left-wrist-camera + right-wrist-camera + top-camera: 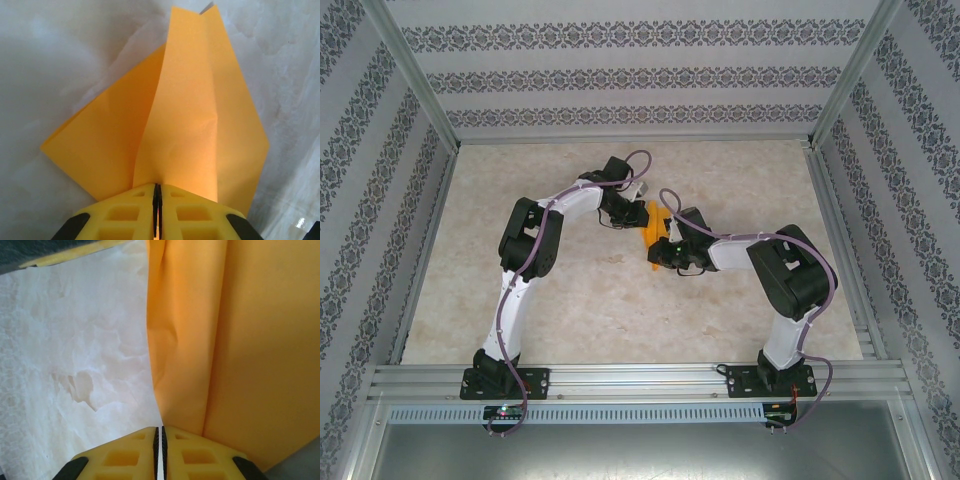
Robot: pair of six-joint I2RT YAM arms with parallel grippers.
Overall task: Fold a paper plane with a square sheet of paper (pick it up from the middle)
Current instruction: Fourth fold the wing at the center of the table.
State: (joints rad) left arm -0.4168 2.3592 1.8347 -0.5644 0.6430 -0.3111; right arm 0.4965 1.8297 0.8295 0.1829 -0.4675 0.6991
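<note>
The orange paper (200, 125) is found at the middle of the table (570, 310), between both arms. Lengthwise and diagonal folds are already made, but no finished dart is seen; the wings are judged outstanding. It is being let go by the opening left gripper (156, 210). The right gripper (160, 452) is drawn together beside it, but a pinch there cannot be confirmed.
</note>
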